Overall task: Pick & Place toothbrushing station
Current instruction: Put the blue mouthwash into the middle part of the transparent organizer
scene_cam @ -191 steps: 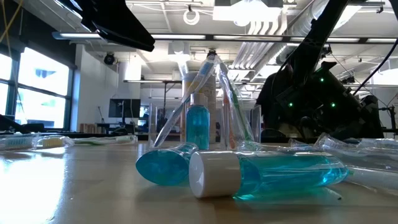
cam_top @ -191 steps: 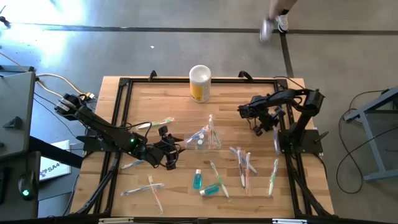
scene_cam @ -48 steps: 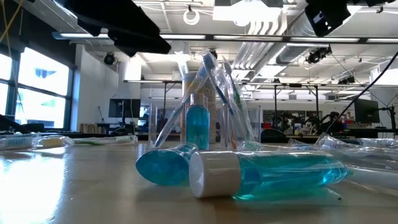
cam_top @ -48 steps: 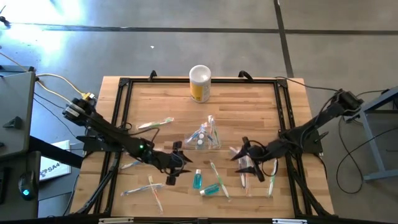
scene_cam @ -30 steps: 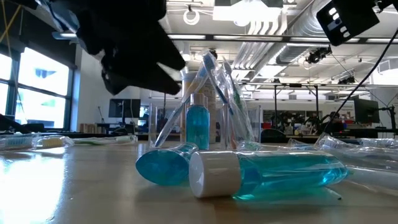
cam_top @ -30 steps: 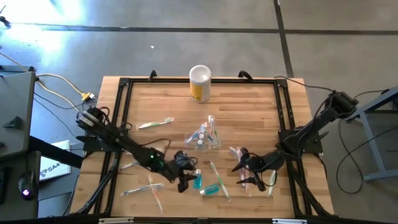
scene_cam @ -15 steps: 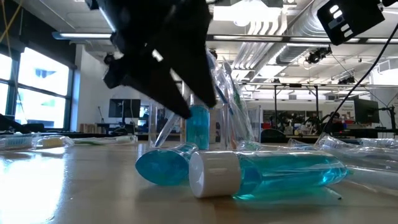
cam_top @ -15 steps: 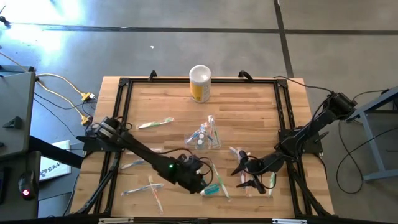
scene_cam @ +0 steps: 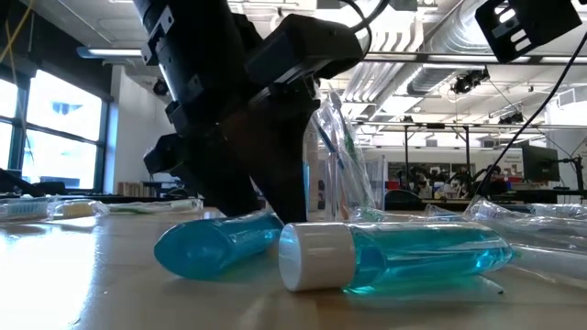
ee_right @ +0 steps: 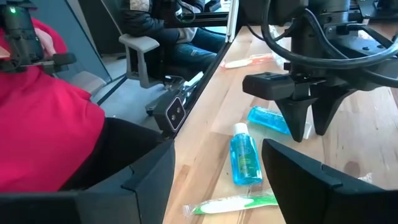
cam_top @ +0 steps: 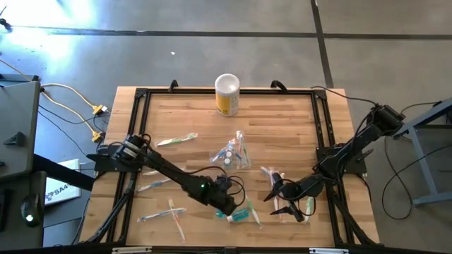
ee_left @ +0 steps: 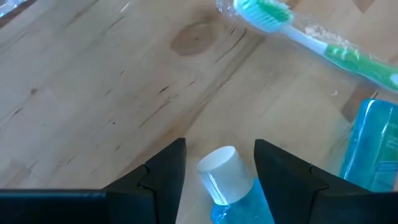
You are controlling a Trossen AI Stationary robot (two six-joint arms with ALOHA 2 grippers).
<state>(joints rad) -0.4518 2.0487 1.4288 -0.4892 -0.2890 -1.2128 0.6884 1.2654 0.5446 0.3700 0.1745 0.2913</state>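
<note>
Left pincer [ee_left: 216,163]: fingers spread, astride a teal bottle [ee_left: 227,183] lying on the wooden worktop [cam_top: 282,120], front centre. Right pincer [cam_top: 286,200]: open, high over wrapped toothbrushes [cam_top: 277,185]. Clear holder [cam_top: 232,154] with brushes: upright, mid-worktop. Yellow canister [cam_top: 227,94]: far edge. Room: grey floor, ceiling pipework, seated person in red [ee_right: 43,124].

Wood-slat table [cam_top: 282,113], black frame. Yellow canister [cam_top: 227,94] at 12 o'clock edge. Clear holder [cam_top: 232,156] at centre. Teal bottles [cam_top: 242,213] lying at 6 o'clock. Wrapped toothbrushes [cam_top: 176,140] scattered 9, 7, 4 o'clock.
</note>
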